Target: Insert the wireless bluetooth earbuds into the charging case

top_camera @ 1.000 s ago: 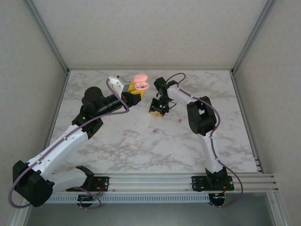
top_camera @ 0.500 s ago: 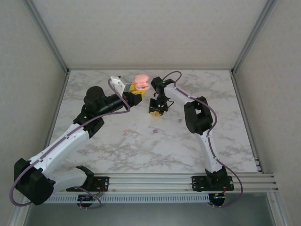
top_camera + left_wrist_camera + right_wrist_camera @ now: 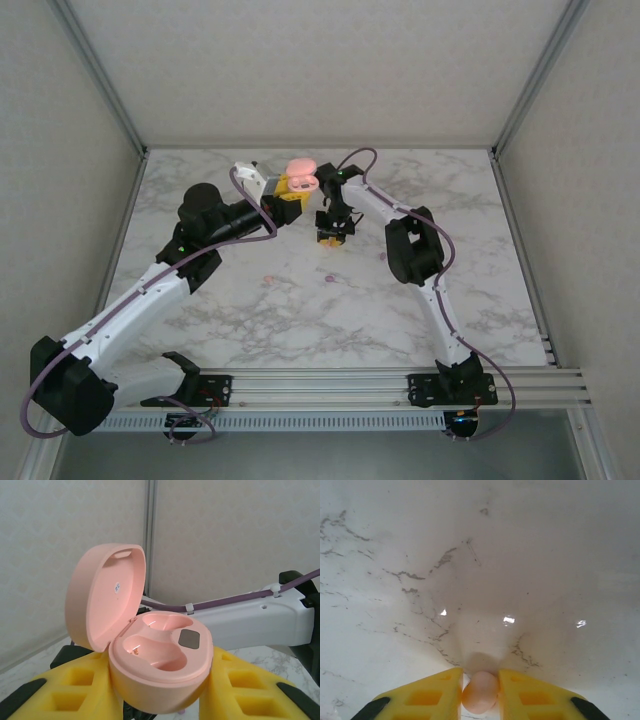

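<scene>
— So, where has the case got to?

— Up off the marble table (image 3: 480, 300), toward the far side, around the middle. The left gripper (image 3: 292, 190) has the pink charging case (image 3: 300, 172) clamped between its yellow fingers (image 3: 75, 695), one on each side of the base.

— Is it open?

— Yes. From the left wrist camera the lid (image 3: 107, 605) stands up at the left of the case, and both hollows in the base are bare. A small grey patch sits at the right of them.

— And the other arm?

— The right gripper (image 3: 333, 236) hangs just right of the case and a little nearer, pointing down close over the marble. Its wrist camera shows a pink earbud (image 3: 480, 691) between the two yellow tips, which are still part open on either side: it is not yet pinching that bud. Whether the bud rests on the table or is a touch clear of it, I cannot tell.

— Anything else lying about?

— Three tiny specks on the marble, nearer to us than both grippers: a purple one (image 3: 383, 256) at the right by the right arm, a pinkish one (image 3: 330, 278) in the middle and another (image 3: 267, 281) to the left. They are too small to make out more.
</scene>
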Tool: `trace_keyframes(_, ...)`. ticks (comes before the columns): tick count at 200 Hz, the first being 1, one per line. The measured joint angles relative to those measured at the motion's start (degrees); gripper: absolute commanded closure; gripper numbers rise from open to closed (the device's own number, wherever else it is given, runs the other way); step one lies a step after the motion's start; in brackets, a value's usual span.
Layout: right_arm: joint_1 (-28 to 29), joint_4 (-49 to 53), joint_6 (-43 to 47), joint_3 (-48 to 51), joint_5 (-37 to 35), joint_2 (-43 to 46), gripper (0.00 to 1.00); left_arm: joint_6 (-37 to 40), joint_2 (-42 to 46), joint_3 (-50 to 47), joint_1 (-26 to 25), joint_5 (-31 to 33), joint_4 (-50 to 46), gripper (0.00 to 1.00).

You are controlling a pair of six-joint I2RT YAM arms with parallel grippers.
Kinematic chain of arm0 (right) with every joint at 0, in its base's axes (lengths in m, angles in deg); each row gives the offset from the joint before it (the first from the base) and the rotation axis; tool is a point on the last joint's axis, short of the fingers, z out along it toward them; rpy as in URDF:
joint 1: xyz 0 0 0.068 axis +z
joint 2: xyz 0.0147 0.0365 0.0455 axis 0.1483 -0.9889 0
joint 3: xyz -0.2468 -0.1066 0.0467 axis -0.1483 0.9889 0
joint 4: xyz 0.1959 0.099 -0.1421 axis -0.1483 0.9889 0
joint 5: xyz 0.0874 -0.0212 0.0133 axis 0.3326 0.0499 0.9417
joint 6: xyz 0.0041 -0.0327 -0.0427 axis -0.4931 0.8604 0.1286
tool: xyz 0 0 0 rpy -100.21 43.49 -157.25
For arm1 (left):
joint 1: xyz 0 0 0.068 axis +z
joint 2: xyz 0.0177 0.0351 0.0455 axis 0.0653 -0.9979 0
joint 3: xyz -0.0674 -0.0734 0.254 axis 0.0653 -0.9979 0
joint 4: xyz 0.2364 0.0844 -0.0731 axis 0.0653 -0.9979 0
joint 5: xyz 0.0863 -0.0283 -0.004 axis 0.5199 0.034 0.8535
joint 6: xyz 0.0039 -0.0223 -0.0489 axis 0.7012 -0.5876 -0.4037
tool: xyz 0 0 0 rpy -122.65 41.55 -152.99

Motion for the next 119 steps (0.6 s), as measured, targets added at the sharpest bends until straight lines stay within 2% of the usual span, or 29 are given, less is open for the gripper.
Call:
trace_keyframes(34,0.72,1.99,1.31,-2.27,-1.73,-1.09,0.78,0.02,0.0,0.0,0.0,0.0,0.0,0.74)
trace_keyframes(119,1.25,3.41,2.45,-4.07,-3.1,-2.1,0.73,0.0,0.0,0.0,0.0,-0.22,0.0,0.74)
